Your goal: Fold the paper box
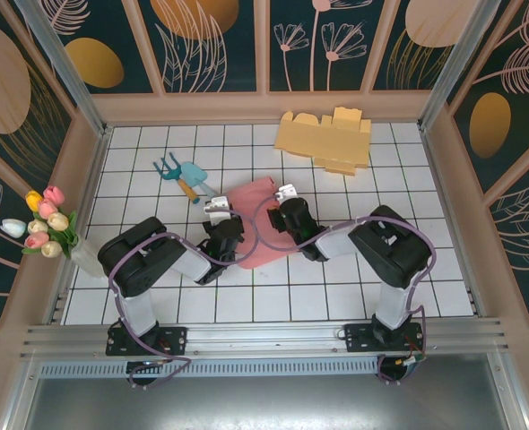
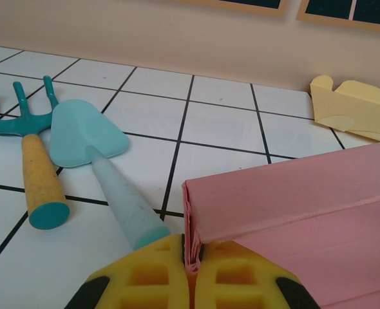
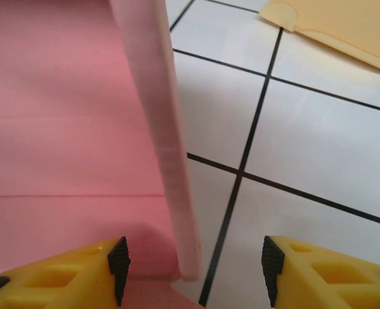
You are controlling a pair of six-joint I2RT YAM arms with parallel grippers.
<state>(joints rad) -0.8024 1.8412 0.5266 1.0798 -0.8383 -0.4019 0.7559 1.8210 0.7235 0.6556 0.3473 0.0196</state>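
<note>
1. Top external: pink paper box [image 1: 263,235] lies mid-table between left gripper [image 1: 218,208] and right gripper [image 1: 287,193]; its long axis is unclear under the arms.
2. Left wrist: left gripper [image 2: 191,257] is pinched on the box's [image 2: 293,193] corner; the raised wall runs away rightward. Likely light, thin and easily creased, best held at the edges.
3. Right wrist: right gripper [image 3: 195,267] is parted, straddling the wall of the box [image 3: 61,129] without clamping it.

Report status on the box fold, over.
Left end effector shut on pink paper box edge. Right end effector open, straddling raised flap. Trowel handle close beside left end effector.
</note>
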